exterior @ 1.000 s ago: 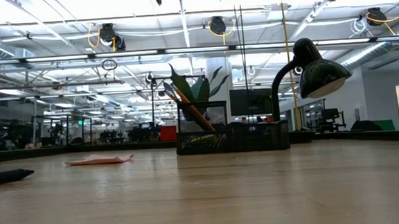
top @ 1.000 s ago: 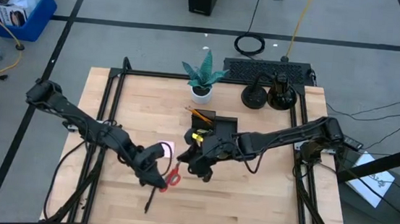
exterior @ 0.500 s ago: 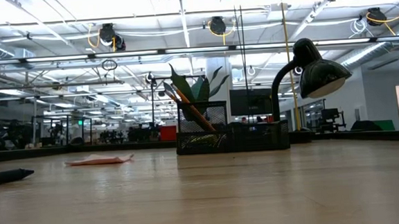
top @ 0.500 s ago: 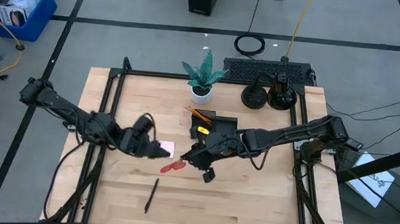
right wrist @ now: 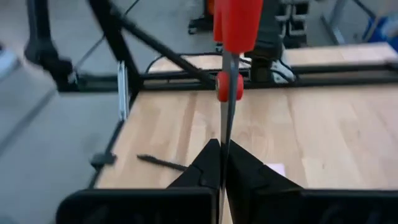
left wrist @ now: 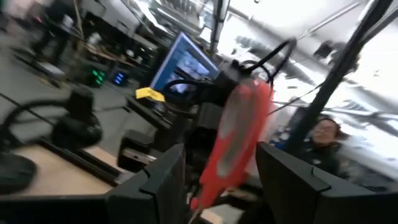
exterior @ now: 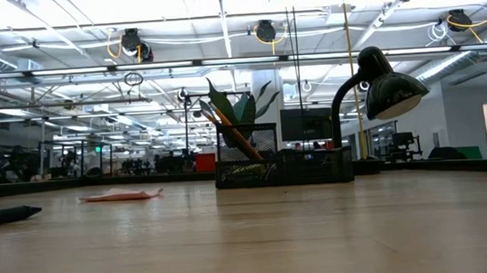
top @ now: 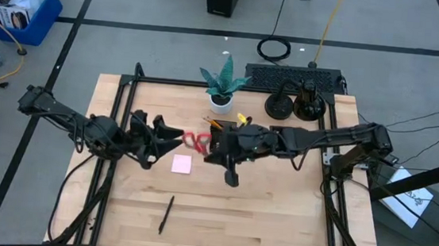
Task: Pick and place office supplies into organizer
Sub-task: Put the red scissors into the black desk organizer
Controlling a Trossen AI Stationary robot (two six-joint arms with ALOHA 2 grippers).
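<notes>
Red scissors: I see the scissors (top: 195, 141) up off the table between my two grippers, just left of the organizer; in the right wrist view (right wrist: 231, 43) the blades run down into my fingers and the handles point away.
Right gripper: my right gripper (top: 211, 145) is pinched shut on the blades; the two fingers (right wrist: 252, 168) press together with the metal between them.
Left gripper: my left gripper (top: 177, 134) sits at the handle end with its fingers spread; in the left wrist view the red handle (left wrist: 239, 140) stands in the gap between the fingers (left wrist: 163, 180), and I cannot tell whether they touch it.
Organizer: the black mesh organizer (top: 226, 133) is just behind my right gripper, in front of the plant. From table height (exterior: 283, 165) I see orange pencils (exterior: 226, 129) leaning in its taller left compartment; I cannot make out what the lower right compartments hold.
Highlighter: none shows at the organizer's right edge; I cannot tell if one is inside.
Sticky pad: pink, flat on the wood (top: 182, 163), below the scissors and apart from them.
Pen: black, lying alone (top: 166, 213) near the front of the table.
Surroundings: potted plant (top: 223, 83), keyboard (top: 291, 77) and desk lamp (exterior: 376, 86) along the far edge.
</notes>
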